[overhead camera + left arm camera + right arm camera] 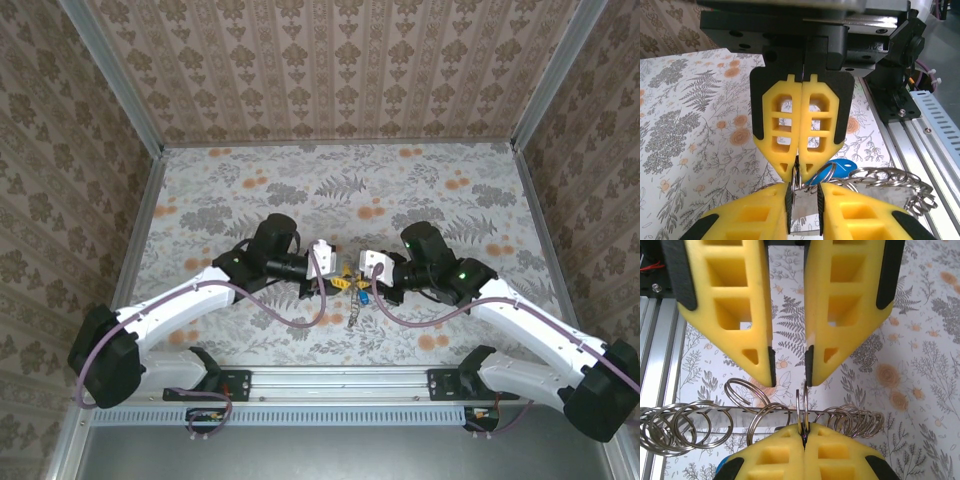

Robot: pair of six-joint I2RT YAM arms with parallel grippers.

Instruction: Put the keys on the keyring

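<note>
Midway between the two arms, just above the flowered table (pixel 250 180), the claws meet tip to tip. The right claw (pixel 804 429) is fully closed, pinching one upright loop of the keyring (pixel 690 426), whose chain of wire rings trails off to the side and hangs toward the table. The left claw (pixel 804 194) faces it with its jaws a little apart. A flat grey metal piece (pixel 802 217) shows through that gap, but it is beyond the jaws, and the gap itself is empty. The blue key (pixel 841 169) rests just beside the pinched loop, its head tucked behind a ring; it looks as if it may already be threaded on, but the pictures do not settle that. The yellow key cannot be told apart from the yellow finger pads. By this reading the job is at best half done: one key is likely on and the other is not confirmed on the rings
</note>
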